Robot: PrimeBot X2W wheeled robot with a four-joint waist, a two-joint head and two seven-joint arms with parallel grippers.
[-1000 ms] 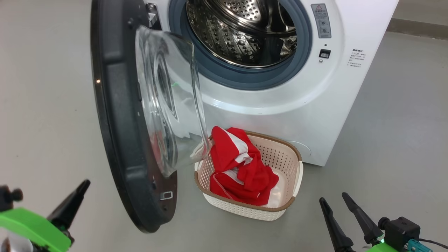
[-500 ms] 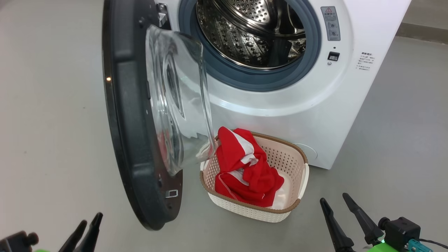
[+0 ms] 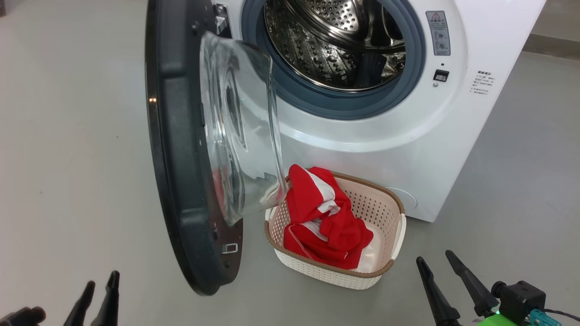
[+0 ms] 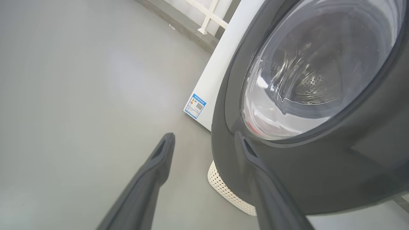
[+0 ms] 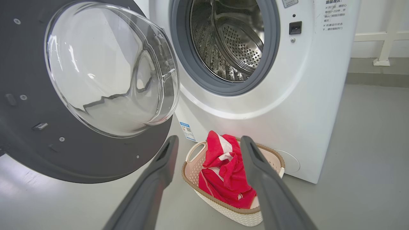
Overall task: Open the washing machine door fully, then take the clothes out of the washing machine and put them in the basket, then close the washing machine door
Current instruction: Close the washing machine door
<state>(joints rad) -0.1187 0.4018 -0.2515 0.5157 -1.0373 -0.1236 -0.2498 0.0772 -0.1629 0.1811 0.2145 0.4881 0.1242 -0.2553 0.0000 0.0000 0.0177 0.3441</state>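
Left gripper: jaws wide, nothing between them. Right gripper: jaws wide, also empty.

Containers:
- The basket sits on the grey floor just beyond the right jaws, framed between the two fingers in the right wrist view.
- The clothes, red with white panels, lie heaped inside it. One fold stands above the brown rim on the far side from the jaws.
- The washing machine stands directly behind the basket. Its drum shows bare perforated steel.
- The washing machine door is swung out, between the left jaws and the basket. Its glass bowl overhangs the basket's rim.

View differences:
- The left wrist view gives the door's outer face, with drum holes and a smear of red showing through the glass. A basket corner shows under the door's lower edge, and a blue label sits low on the machine beyond the jaws. One finger overlaps the door rim there; I cannot tell if it touches.
- The right wrist view gives the door's inner face, its screws, and the basket's handle opening.
- The head view shows floor between the left jaws and the door's lower edge.
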